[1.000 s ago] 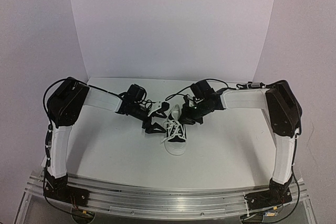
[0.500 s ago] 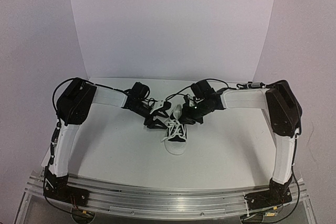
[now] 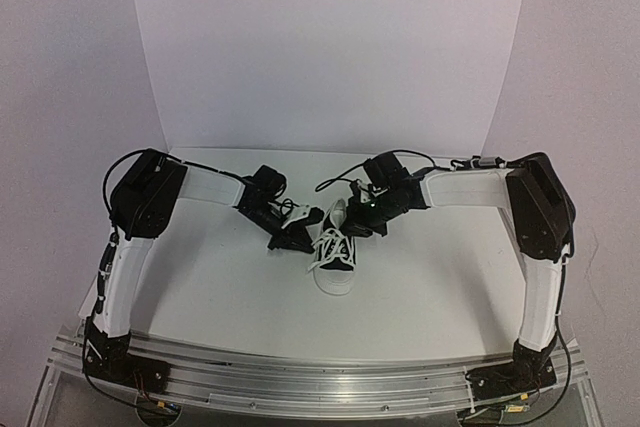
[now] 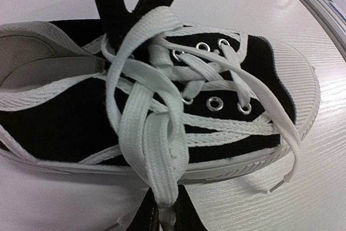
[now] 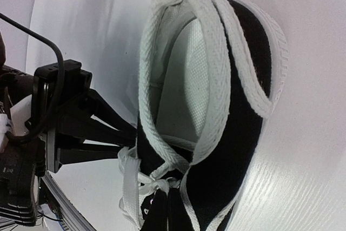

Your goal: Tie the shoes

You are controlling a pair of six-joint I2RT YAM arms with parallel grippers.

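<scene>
The small black canvas shoe (image 3: 338, 267) stands mid-table, its white toe cap toward the near edge. In the left wrist view the shoe (image 4: 59, 117) lies crosswise, with its long white laces (image 4: 135, 85) looped over the eyelets. My left gripper (image 4: 166, 208) sits against the shoe's side, shut on a folded lace loop (image 4: 154, 150). From above, the left gripper (image 3: 293, 237) is at the shoe's left. My right gripper (image 5: 172, 196) is at the shoe (image 5: 238, 133) by the tongue, shut on a lace strand (image 5: 162, 179). It comes in from the right (image 3: 361, 224).
A white backdrop panel (image 3: 330, 47) stands behind the white table (image 3: 220, 287). An aluminium rail (image 3: 320, 379) runs along the near edge, carrying both arm bases. A black cable (image 5: 51, 63) loops over the left arm's wrist.
My left gripper has moved in to the shoe's side and closed from wide open onto the lace loop. The right gripper has stayed shut in place.
</scene>
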